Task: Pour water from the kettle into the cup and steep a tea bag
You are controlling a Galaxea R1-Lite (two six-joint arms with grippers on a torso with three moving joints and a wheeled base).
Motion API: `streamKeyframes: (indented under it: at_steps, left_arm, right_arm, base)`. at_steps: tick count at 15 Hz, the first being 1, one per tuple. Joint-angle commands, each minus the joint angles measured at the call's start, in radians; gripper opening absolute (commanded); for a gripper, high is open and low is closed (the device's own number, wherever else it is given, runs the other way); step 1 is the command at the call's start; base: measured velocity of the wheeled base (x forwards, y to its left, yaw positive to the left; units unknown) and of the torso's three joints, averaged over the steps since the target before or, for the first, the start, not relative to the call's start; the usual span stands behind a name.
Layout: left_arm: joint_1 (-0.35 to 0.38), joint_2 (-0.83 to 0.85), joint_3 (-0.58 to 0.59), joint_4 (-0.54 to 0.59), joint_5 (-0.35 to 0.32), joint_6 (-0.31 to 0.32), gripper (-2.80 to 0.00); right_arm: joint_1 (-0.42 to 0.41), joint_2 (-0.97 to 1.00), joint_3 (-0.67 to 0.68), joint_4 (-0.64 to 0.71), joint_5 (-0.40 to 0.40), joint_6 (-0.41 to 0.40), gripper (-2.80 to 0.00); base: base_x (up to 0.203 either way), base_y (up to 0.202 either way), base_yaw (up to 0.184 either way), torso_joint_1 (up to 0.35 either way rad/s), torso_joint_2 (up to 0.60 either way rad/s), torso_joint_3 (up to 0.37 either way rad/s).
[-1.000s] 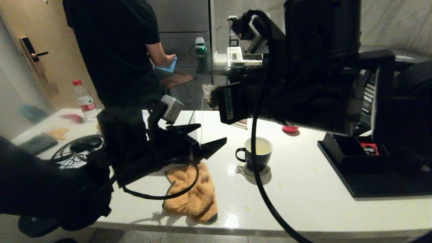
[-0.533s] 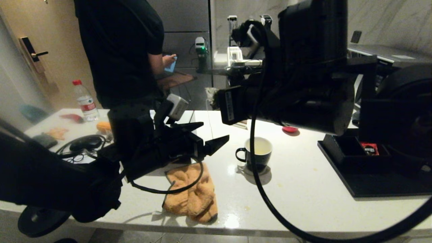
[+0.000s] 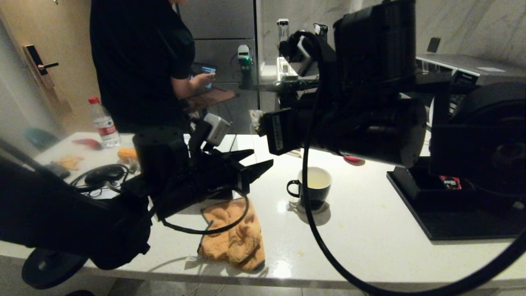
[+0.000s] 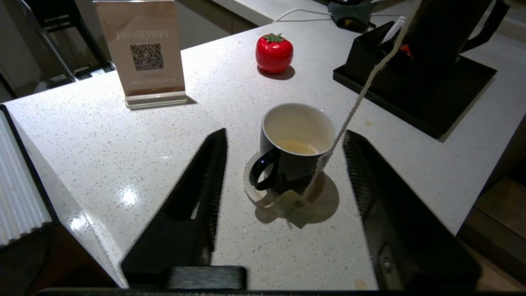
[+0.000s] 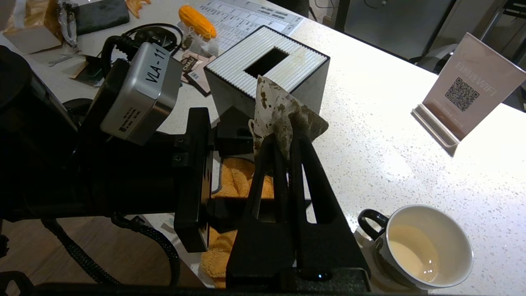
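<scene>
The black cup (image 3: 314, 183) with a white inside stands on the white table, holding a little pale yellowish water (image 4: 298, 146). My right gripper (image 5: 284, 137) is shut on the stained grey-beige tea bag (image 5: 283, 109), held high above the table to the left of the cup (image 5: 427, 246). The tea bag's string (image 4: 361, 94) hangs down to a small square tag (image 4: 294, 203) in the air between my left gripper's fingers. My left gripper (image 4: 285, 132) is open, well above the table, pointing at the cup from its left. The black kettle (image 4: 439, 33) stands on the black tray (image 4: 411, 94).
An orange cloth (image 3: 234, 236) lies under my left arm near the front edge. A ribbed tissue box (image 5: 267, 70) stands to the left of the cup, and a QR sign (image 4: 141, 49) and a red tomato-shaped object (image 4: 274, 52) stand behind the cup. A person (image 3: 139, 61) stands at the far left.
My left arm has shifted a little to the right, its open fingers staying beside the cup. The right arm's upper links swung left while the tea bag stayed almost in place.
</scene>
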Motion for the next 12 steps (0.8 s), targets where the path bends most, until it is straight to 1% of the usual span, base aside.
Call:
streamKeyframes:
  at_steps: [1, 10, 12]
  left_arm:
    - [-0.003, 0.001, 0.000, -0.009, -0.001, 0.000, -2.80]
    - [-0.002, -0.001, 0.012, -0.021, 0.000, 0.001, -2.80]
    - [0.001, -0.001, 0.013, -0.021, 0.000, 0.001, -2.80]
  right_arm:
    - [0.002, 0.002, -0.002, 0.000, -0.001, 0.000, -2.80]
    - [0.002, 0.002, 0.000, 0.000, -0.002, 0.000, -2.80]
    - [0.002, -0.002, 0.018, 0.000, -0.003, 0.000, -2.80]
  base:
    - [0.000, 0.000, 0.000, 0.000, 0.00, 0.000]
    - [0.000, 0.000, 0.000, 0.000, 0.00, 0.000]
    - [0.000, 0.000, 0.000, 0.000, 0.00, 0.000]
